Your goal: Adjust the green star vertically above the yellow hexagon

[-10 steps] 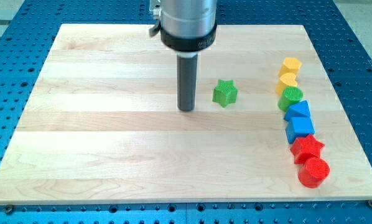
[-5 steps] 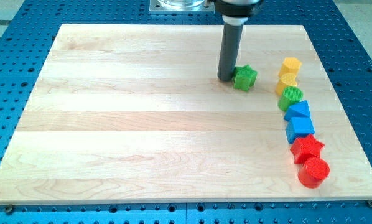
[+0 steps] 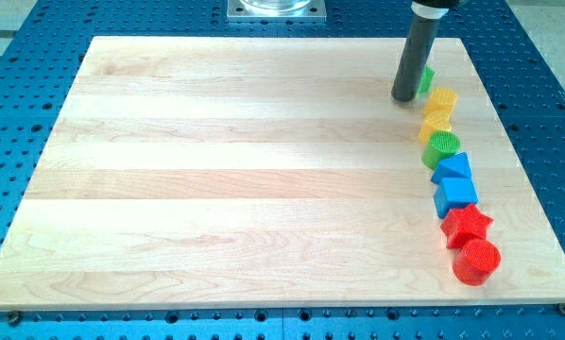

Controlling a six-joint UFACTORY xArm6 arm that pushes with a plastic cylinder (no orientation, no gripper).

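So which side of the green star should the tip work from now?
The green star is mostly hidden behind my tip, just above the yellow hexagon. I'd probably touch its left edge and nudge rightward, since it looks slightly left of the hexagon.

One camera only, set high in front of me, looking down at a slant across the whole wooden surface; near enough that the blue perforated bench fills the edges; my rod enters from the view's top.
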